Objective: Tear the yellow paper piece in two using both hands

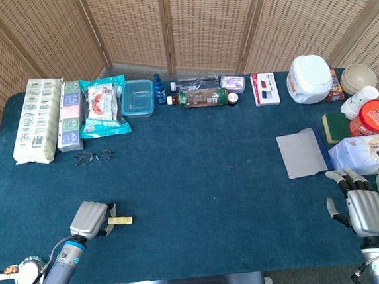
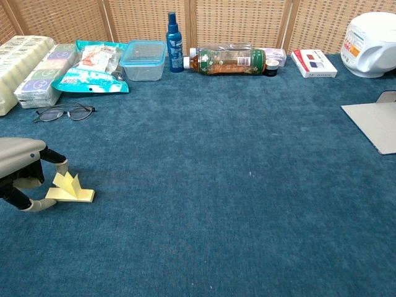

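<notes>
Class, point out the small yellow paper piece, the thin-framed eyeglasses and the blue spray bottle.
small yellow paper piece (image 2: 71,192), chest view, flat lower part.
thin-framed eyeglasses (image 2: 63,112), chest view, bridge.
blue spray bottle (image 2: 175,43), chest view, body.

Table (image 2: 247,204): matt blue cloth, napped, carpet-like. Screen (image 1: 212,20) behind: woven wicker panels in wood frames. Yellow paper piece (image 2: 70,189): matt, creased. Left hand (image 1: 90,219): smooth grey plastic shell. Food container (image 2: 143,59): clear plastic. Bottle (image 2: 226,61): glossy clear plastic.
</notes>
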`<state>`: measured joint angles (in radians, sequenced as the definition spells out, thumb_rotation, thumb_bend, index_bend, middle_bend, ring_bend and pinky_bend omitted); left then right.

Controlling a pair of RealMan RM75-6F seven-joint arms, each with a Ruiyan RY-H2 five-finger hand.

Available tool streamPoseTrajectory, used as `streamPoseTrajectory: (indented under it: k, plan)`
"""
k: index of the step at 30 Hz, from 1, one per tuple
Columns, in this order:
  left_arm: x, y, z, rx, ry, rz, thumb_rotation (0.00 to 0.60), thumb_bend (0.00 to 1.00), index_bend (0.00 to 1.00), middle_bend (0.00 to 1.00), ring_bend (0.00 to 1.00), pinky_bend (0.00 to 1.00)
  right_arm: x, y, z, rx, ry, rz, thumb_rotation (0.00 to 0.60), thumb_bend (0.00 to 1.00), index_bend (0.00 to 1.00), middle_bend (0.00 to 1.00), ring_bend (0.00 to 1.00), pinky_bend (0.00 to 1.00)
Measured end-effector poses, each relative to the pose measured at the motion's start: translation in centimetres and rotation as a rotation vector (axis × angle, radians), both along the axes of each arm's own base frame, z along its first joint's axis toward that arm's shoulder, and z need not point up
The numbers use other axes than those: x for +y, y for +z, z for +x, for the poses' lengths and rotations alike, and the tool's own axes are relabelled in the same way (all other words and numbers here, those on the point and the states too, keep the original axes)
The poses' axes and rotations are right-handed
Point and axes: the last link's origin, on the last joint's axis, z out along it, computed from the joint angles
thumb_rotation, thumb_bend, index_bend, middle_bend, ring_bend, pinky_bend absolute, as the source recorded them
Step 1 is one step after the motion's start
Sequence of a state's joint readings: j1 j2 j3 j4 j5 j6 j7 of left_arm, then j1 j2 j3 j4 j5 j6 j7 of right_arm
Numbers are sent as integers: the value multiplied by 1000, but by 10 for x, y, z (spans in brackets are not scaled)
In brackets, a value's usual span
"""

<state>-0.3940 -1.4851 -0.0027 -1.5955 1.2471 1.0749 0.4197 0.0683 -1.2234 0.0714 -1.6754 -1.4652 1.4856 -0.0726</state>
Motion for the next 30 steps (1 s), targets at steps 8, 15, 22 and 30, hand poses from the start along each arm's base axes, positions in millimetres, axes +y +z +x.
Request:
streamPoseTrajectory:
  k: [8, 15, 22, 30]
  plan:
    - [6, 17, -3, -24, -7, 7, 600, 332, 656, 1000, 1000, 1000, -1, -1, 2, -12, 8, 9, 600, 472, 230, 276, 127, 193]
    - [23, 47, -5, -28, -28, 12, 600, 336, 665, 1000, 1000, 1000, -6, -7, 9, -58, 36, 39, 600, 472, 229, 276, 127, 193]
    - [54, 80, 14, -8, -116, -24, 600, 338, 670, 1000, 1000, 1000, -19, -21, 25, -163, 96, 97, 600, 472, 224, 276, 126, 193]
    - [87, 84, 56, 4, -256, -100, 600, 343, 670, 1000, 1000, 1000, -39, -43, 52, -315, 184, 183, 600, 472, 214, 275, 138, 202]
